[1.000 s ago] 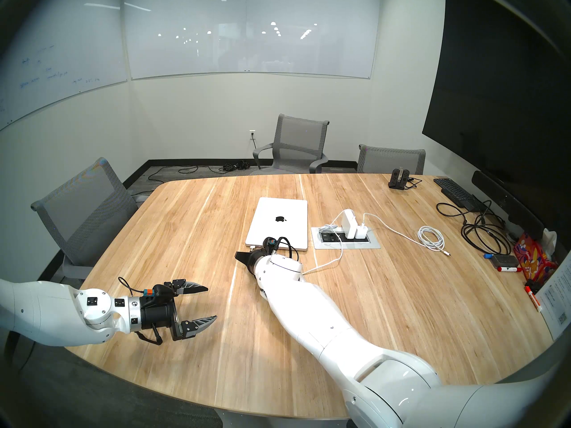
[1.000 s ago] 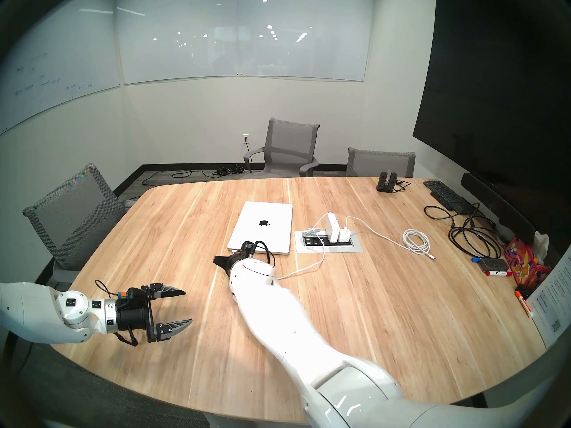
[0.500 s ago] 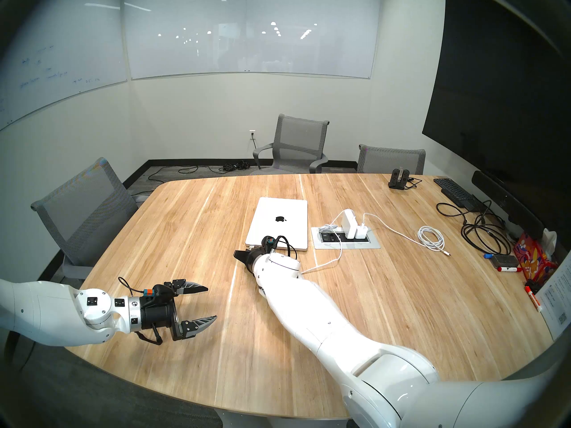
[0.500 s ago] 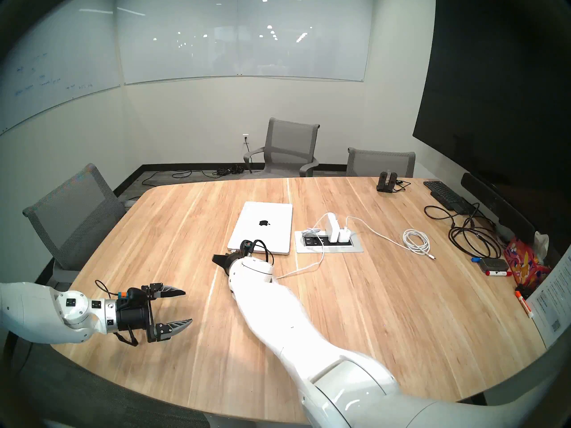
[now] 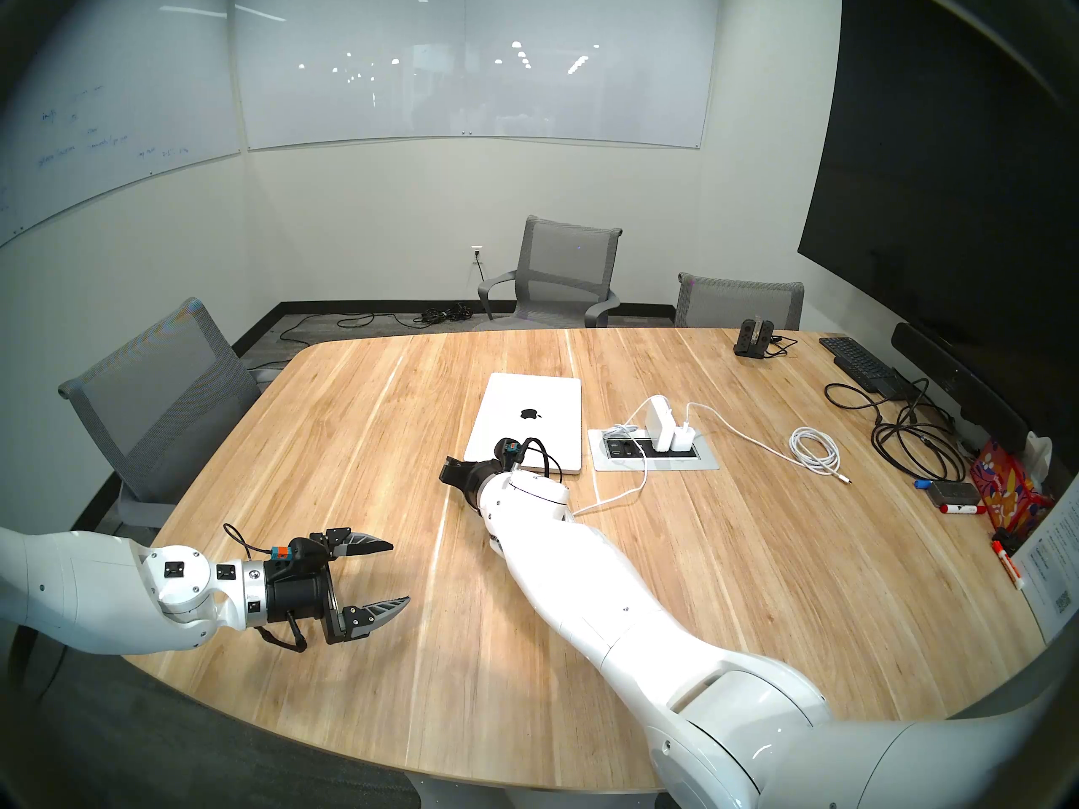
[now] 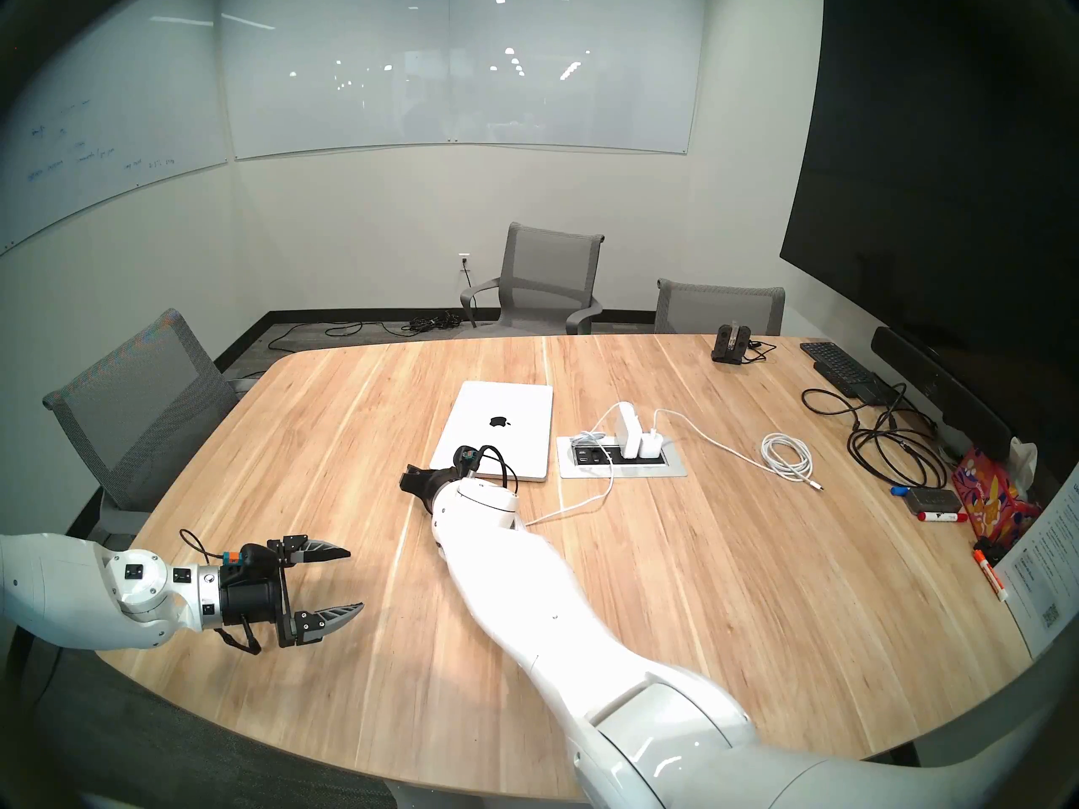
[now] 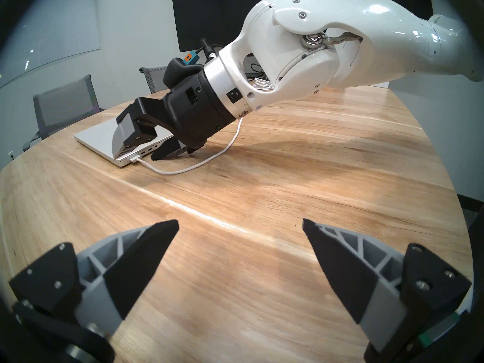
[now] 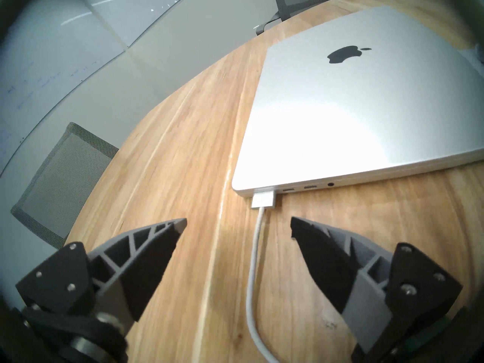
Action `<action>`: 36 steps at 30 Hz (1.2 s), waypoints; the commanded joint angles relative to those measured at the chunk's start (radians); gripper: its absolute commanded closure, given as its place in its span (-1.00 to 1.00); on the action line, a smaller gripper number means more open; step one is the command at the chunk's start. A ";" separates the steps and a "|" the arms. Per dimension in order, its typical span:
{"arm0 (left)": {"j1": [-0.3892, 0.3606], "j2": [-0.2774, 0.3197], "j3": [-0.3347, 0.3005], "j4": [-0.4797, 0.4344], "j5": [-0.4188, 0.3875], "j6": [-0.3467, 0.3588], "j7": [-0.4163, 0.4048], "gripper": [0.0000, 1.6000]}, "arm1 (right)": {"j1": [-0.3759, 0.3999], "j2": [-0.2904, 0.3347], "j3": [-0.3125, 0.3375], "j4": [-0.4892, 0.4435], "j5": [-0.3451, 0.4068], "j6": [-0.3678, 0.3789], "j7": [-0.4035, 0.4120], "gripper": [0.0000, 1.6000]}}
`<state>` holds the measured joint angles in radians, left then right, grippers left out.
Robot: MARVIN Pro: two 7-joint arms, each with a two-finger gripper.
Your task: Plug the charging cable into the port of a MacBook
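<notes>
The silver MacBook (image 5: 528, 422) lies shut on the wooden table, apple logo up. In the right wrist view the charging cable's flat connector (image 8: 263, 198) sits in the port at the left end of the MacBook's (image 8: 366, 105) near edge. The white charging cable (image 8: 255, 263) trails back along the table between my right gripper's fingers. My right gripper (image 8: 238, 223) is open just short of the connector, touching nothing. My left gripper (image 5: 400, 572) hovers open and empty over the table's near left part.
A recessed socket panel (image 5: 654, 457) to the right of the MacBook holds two white adapters (image 5: 665, 425). A coiled white cable (image 5: 814, 449), black cables (image 5: 911, 446), a keyboard (image 5: 855, 361), markers and a colourful box (image 5: 1004, 487) lie at the right. Grey chairs surround the table.
My right gripper has opened and let go of the connector, which stays in the port. The right wrist has lifted and shifted slightly left. The left arm has not moved.
</notes>
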<state>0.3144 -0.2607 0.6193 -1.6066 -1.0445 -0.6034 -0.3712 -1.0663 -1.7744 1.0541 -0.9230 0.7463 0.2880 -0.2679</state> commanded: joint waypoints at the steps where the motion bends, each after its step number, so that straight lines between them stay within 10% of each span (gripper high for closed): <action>1: -0.008 -0.001 -0.007 0.000 0.000 -0.002 0.001 -1.00 | -0.029 0.019 0.000 -0.033 -0.001 0.013 -0.013 -1.00; 36: -0.008 -0.001 -0.007 0.000 0.000 -0.002 0.001 -1.00 | -0.185 0.262 -0.092 -0.493 -0.098 0.224 0.011 -1.00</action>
<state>0.3144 -0.2607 0.6193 -1.6066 -1.0445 -0.6034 -0.3712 -1.2384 -1.5645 0.9783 -1.3105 0.6652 0.4890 -0.2772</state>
